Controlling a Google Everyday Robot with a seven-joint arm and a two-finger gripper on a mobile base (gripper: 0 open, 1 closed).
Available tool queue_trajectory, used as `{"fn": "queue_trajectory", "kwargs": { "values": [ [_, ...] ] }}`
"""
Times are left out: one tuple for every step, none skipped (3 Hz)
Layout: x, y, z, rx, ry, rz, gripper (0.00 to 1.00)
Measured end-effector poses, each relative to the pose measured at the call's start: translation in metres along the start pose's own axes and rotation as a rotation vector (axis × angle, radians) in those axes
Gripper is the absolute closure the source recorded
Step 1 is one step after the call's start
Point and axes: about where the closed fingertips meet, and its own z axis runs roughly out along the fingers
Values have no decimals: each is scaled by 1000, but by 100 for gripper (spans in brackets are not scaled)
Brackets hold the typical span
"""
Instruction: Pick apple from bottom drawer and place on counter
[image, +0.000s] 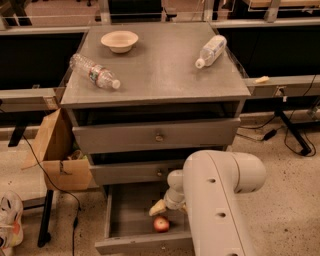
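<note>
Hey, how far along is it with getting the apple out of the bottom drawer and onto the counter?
Done: the bottom drawer stands open. In hand: the gripper is down inside the drawer, just above and slightly to the right of the apple, which lies on the drawer floor, not yet lifted. Left: grasp the apple, raise it out and set it on the counter.
</note>
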Motion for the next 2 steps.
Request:
{"fn": "queue_trajectory", "kwargs": {
  "values": [
    [3, -2, 11, -23, 0, 0, 0],
    [20, 16, 37, -37, -1, -17, 0]
  ]
}}
